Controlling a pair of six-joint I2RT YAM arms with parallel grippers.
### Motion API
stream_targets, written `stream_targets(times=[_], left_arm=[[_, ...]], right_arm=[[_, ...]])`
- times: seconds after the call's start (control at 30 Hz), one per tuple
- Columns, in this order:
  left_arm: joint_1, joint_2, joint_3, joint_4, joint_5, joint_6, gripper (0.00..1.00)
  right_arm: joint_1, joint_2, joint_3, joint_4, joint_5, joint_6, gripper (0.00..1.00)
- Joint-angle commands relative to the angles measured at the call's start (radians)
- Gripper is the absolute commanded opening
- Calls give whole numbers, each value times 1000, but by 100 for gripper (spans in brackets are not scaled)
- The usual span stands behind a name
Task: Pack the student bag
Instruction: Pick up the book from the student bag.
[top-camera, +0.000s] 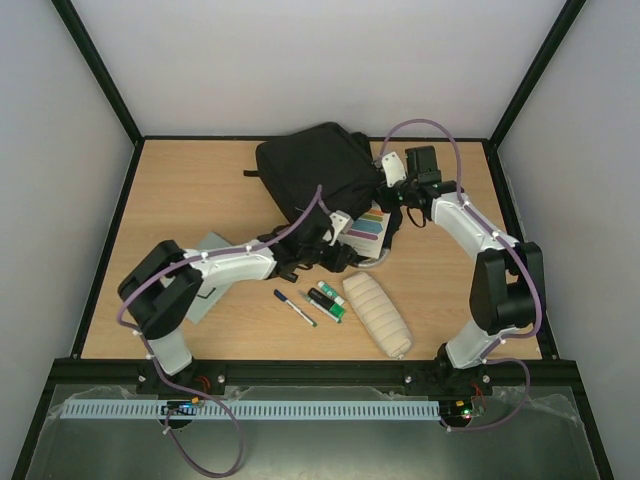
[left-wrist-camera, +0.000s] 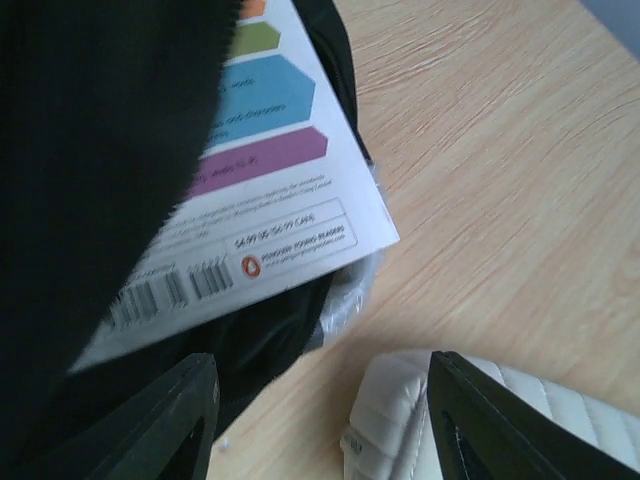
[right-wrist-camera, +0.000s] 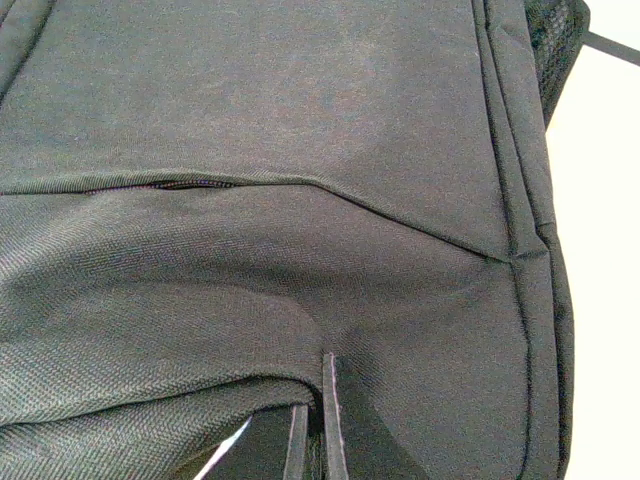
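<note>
Seen from above, the student bag (top-camera: 318, 168) lies at the back of the tabletop (top-camera: 470, 310), a little right of centre. A book (top-camera: 368, 228) with coloured stripes pokes out of its near right edge. The left gripper (top-camera: 340, 255) sits at the bag's near edge, just beside the book. The right gripper (top-camera: 390, 200) is against the bag's right side. In front of the bag lie a black pen (top-camera: 295, 307), two markers (top-camera: 326, 300) side by side, and a beige pencil case (top-camera: 377, 315) to their right. A grey sheet (top-camera: 208, 268) lies partly under the left arm.

In the left wrist view, the left gripper (left-wrist-camera: 320, 430) is open, its two dark fingers (left-wrist-camera: 190, 420) spread apart with nothing between them. The book's (left-wrist-camera: 270, 190) back cover, with coloured arrows and a barcode, juts out of the black bag (left-wrist-camera: 90, 180). The pencil case (left-wrist-camera: 510, 405) lies just beyond the fingers on the wooden tabletop (left-wrist-camera: 500, 160).

In the right wrist view, black fabric of the bag (right-wrist-camera: 270, 150) fills almost the whole picture, with a zip line running across it. The right gripper (right-wrist-camera: 315, 425) is closed, pinching a fold of the bag's fabric, which puckers towards it.
</note>
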Motion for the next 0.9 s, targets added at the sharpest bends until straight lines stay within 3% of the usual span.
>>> stream_targets(times=[0.0, 0.2, 0.33, 0.63, 0.87], left_arm=[[-81, 66, 112, 31, -199, 103, 60], [-187, 153, 198, -36, -487, 176, 63], [-183, 158, 211, -96, -631, 132, 64], [9, 147, 175, -100, -625, 99, 64], [154, 224, 270, -81, -541, 61, 62]], right_arm=[[9, -51, 40, -14, 28, 128, 1], [34, -85, 45, 0, 79, 210, 1], [34, -88, 63, 21, 183, 210, 1], [34, -139, 54, -4, 221, 229, 1], [34, -187, 5, -19, 164, 234, 1]])
